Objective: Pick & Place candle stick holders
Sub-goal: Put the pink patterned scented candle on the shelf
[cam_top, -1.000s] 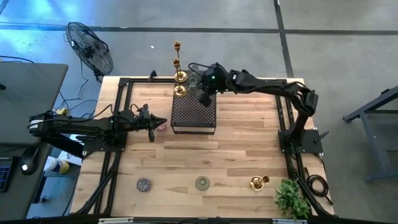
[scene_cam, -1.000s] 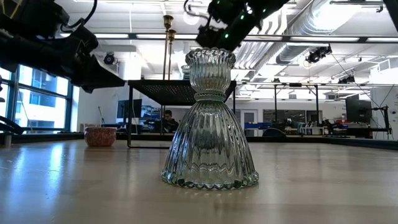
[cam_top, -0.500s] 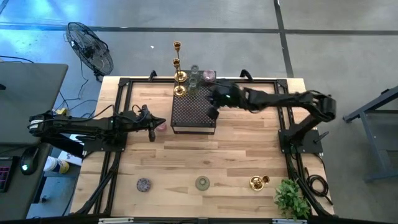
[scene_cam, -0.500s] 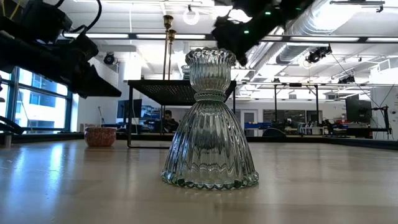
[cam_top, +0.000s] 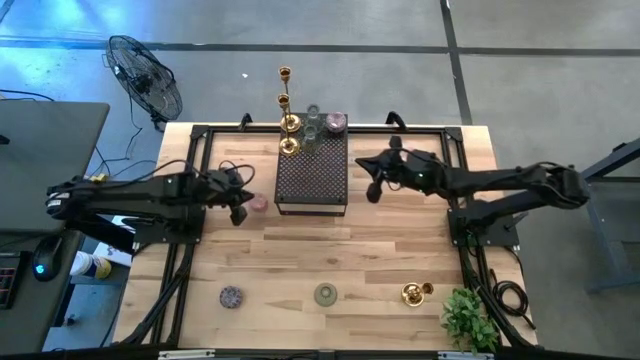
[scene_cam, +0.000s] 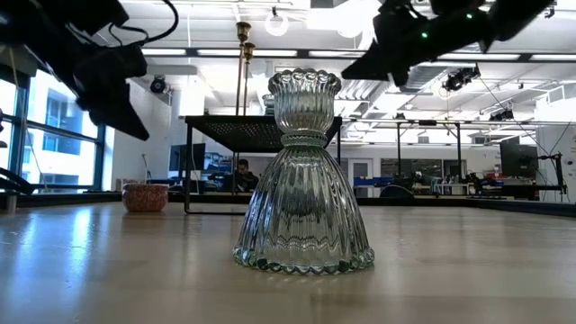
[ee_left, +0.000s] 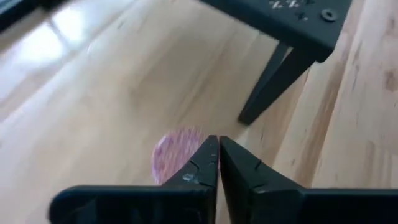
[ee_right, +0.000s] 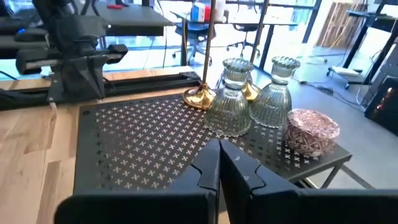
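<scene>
My left gripper (cam_top: 238,212) (ee_left: 217,157) hangs shut over the table's left part, just short of a small pink holder (cam_top: 259,203) (ee_left: 176,153) that rests on its base on the wood. My right gripper (cam_top: 372,190) (ee_right: 219,159) is shut and hovers right of the dark dotted stand (cam_top: 312,176). At the stand's far end are two gold candlesticks (cam_top: 289,124), two ribbed glass holders (ee_right: 229,99) (ee_right: 277,93) and a pink cup (ee_right: 311,130). Near the front edge sit a grey-purple holder (cam_top: 231,296), a ribbed glass holder (cam_top: 325,294) (scene_cam: 303,171) and a gold holder (cam_top: 415,292).
A leafy plant (cam_top: 468,318) sits at the table's near right corner. Black frame rails (cam_top: 190,170) run along both sides of the table. The stand rests on thin legs (ee_left: 267,93). Bare wood lies between the stand and the front row of holders.
My right gripper has drawn back from over the stand's far end toward the table's right edge and has levelled out; the holders there now show uncovered. My left gripper has drawn back and tipped downward, away from the pink holder, which stays in place.
</scene>
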